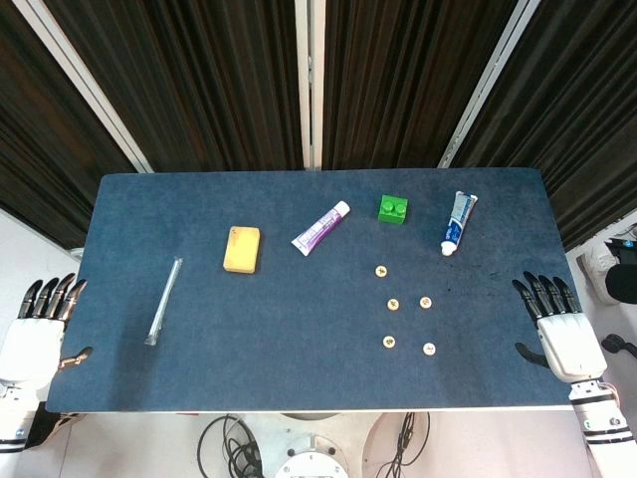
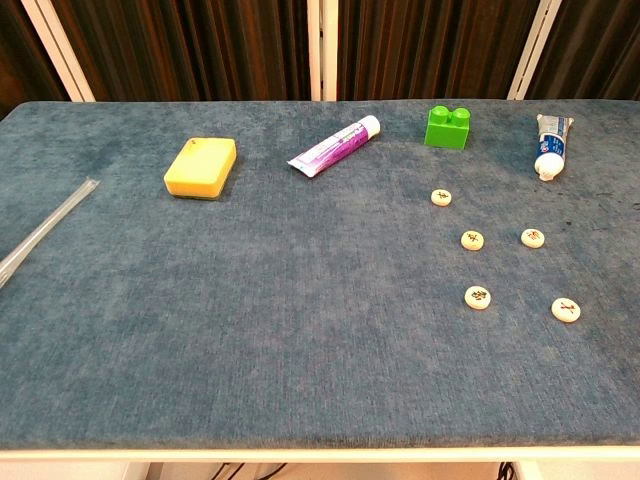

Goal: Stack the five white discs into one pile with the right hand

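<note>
Several small white discs with dark marks lie apart from one another on the blue table's right half: one (image 1: 380,271) (image 2: 441,197) furthest back, two in the middle row (image 1: 393,304) (image 1: 425,302), two nearest the front (image 1: 388,343) (image 1: 429,350). None touches another. My right hand (image 1: 552,321) hovers over the table's right edge, fingers apart and pointing away, holding nothing. My left hand (image 1: 40,321) sits off the left edge, likewise spread and holding nothing. The chest view shows the discs but neither hand.
Behind the discs lie a green brick (image 1: 394,209), a blue-white tube (image 1: 458,223) and a purple-white tube (image 1: 320,228). A yellow sponge (image 1: 242,248) and a clear plastic stick (image 1: 163,301) lie on the left half. The table edge (image 1: 299,408) runs close in front.
</note>
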You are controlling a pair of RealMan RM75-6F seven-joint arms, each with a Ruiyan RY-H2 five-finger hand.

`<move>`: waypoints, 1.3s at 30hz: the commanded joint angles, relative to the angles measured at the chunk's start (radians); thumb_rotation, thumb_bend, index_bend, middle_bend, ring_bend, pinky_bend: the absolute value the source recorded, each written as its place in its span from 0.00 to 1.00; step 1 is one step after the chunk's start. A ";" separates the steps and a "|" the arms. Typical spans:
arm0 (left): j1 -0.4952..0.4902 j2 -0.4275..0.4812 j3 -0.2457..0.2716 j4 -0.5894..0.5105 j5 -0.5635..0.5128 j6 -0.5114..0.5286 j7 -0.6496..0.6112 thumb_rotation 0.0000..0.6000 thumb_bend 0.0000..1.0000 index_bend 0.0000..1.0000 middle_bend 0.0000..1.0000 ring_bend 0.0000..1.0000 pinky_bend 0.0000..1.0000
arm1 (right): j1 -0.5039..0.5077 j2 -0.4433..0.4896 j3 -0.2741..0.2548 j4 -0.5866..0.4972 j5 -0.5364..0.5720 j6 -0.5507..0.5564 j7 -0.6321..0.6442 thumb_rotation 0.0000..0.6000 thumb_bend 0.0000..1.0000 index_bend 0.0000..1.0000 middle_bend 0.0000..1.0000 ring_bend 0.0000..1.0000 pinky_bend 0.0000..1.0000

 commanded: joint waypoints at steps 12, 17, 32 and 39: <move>-0.012 0.019 0.011 -0.040 0.005 -0.026 0.002 1.00 0.00 0.00 0.00 0.00 0.00 | 0.034 -0.022 -0.019 0.015 -0.097 0.002 0.062 1.00 0.13 0.00 0.00 0.00 0.00; -0.015 0.005 0.013 -0.031 0.019 -0.021 -0.007 1.00 0.00 0.00 0.00 0.00 0.00 | 0.126 -0.032 -0.026 -0.054 -0.129 -0.140 -0.022 1.00 0.25 0.02 0.00 0.00 0.00; 0.019 0.002 0.050 0.054 0.053 0.017 -0.042 1.00 0.00 0.00 0.00 0.00 0.00 | 0.297 -0.228 -0.005 -0.064 0.000 -0.441 -0.290 1.00 0.28 0.16 0.00 0.00 0.00; 0.028 -0.005 0.045 0.029 0.032 0.018 -0.045 1.00 0.00 0.00 0.00 0.00 0.00 | 0.321 -0.300 -0.005 -0.006 0.031 -0.458 -0.322 1.00 0.30 0.27 0.00 0.00 0.00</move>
